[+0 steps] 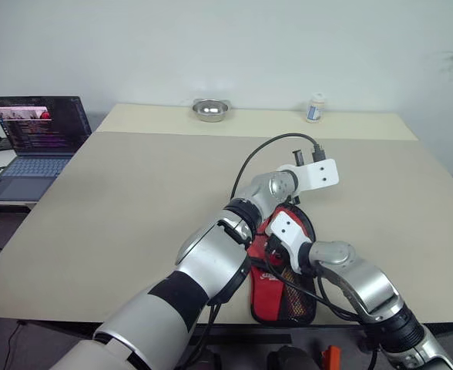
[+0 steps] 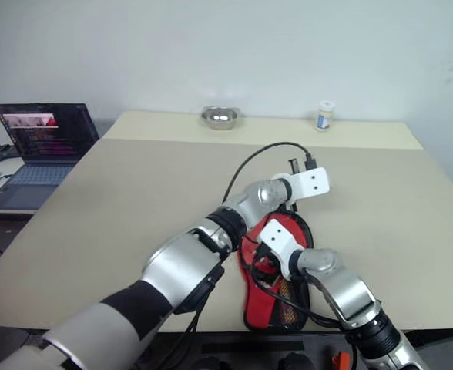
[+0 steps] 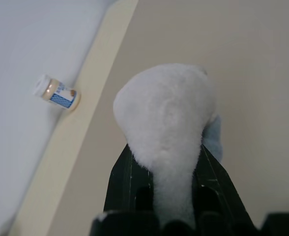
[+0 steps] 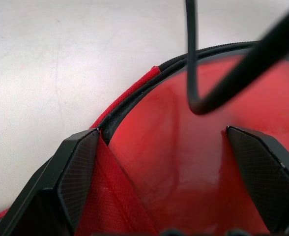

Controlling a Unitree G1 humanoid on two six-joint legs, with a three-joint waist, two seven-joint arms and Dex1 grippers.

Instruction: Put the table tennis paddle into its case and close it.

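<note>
We see the left gripper (image 3: 164, 196) pinching a fuzzy white lump (image 3: 166, 123) above the smooth beige table (image 1: 134, 200). Our right gripper (image 4: 169, 167), fingers spread wide, straddles the glossy red paddle (image 4: 184, 162) inside the fabric case (image 1: 282, 297) near the front edge.

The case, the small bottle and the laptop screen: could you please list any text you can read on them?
None can be read.
case: white lettering, mostly hidden, illegible.
small bottle: blue label, too blurred.
laptop screen: text too small.
</note>
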